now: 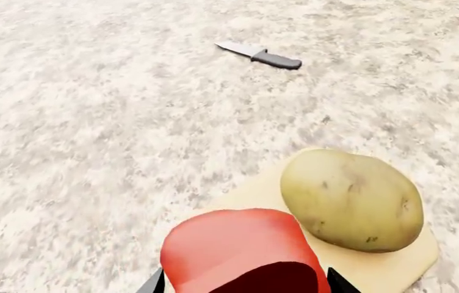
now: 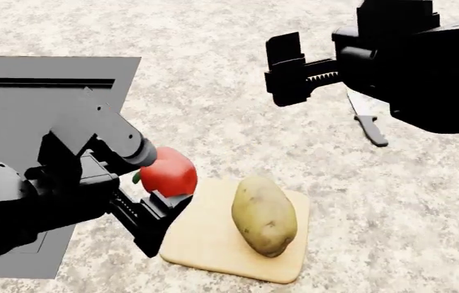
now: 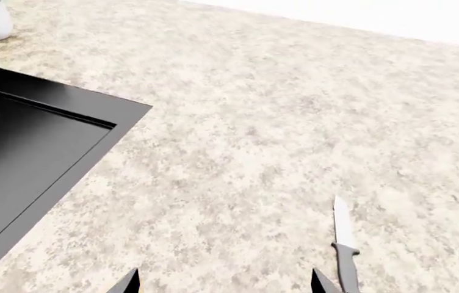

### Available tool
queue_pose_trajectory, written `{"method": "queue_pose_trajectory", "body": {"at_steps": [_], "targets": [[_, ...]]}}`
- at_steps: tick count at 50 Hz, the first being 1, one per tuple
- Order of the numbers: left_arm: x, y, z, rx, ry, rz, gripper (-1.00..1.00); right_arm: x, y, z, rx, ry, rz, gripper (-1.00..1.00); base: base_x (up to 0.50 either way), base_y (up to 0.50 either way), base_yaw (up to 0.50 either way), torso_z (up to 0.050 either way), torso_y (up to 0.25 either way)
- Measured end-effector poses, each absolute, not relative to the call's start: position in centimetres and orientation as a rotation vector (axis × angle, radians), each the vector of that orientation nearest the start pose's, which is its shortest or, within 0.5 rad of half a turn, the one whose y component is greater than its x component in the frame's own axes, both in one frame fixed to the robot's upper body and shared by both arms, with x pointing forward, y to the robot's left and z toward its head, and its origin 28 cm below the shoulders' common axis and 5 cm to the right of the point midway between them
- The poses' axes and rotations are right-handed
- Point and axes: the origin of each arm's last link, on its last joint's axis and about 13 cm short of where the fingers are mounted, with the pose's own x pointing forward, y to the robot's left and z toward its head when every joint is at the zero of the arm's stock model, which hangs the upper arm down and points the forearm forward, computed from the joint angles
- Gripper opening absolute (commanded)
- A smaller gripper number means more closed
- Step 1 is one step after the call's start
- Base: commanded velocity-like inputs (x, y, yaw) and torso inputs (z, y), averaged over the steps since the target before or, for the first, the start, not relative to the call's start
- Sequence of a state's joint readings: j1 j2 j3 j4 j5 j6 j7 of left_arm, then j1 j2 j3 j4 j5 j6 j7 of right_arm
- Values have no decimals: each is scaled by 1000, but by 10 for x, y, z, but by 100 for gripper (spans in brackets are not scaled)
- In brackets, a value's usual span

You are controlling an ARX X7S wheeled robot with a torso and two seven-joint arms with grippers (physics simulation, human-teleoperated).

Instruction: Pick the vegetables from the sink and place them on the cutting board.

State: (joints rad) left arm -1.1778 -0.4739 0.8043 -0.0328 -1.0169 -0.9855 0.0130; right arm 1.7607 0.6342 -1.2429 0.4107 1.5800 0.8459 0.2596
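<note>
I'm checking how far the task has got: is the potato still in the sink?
No, the potato lies on the cutting board, which sits on the counter beside the sink.

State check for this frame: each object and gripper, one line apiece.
Potato: lying on the cutting board.
Red bell pepper: held in the left gripper, at the board's edge.
Right gripper: open, empty, raised.
Knife: flat on the counter.
Sink: no vegetables visible.
</note>
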Motion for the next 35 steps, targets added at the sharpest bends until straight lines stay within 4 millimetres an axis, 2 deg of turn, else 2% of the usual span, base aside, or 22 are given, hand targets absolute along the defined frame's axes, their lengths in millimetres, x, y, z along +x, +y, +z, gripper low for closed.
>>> {"method": "queue_pose_trajectory", "body": {"at_steps": [15,35], "targets": [[335,182,207,319,444,-764,-100,340,-154,334,-92,344,289,100,0,0,0,1,1],[339,172,186,338,513,-804,-100,338,-157,326,-70,367,290,100,0,0,0,0,0]]}}
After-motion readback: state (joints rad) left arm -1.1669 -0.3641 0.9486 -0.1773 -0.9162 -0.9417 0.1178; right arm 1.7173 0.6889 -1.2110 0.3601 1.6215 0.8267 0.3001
